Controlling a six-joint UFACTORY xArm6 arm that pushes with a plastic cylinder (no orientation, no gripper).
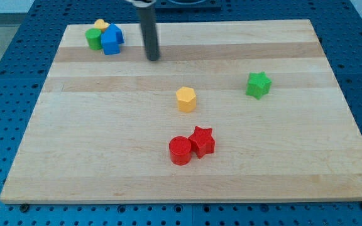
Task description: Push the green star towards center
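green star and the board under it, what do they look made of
The green star looks like moulded or printed plastic: uniform saturated colour, matte with a soft sheen on its top. The board looks like pale unpainted wood, with lengthwise grain and darker plank-like bands across it. Neither material is certain from looks alone.

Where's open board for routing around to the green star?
Open: between my tip and the green star, above the yellow hexagon; also the view's right edge. Crowded: top-left cluster around the blue block.
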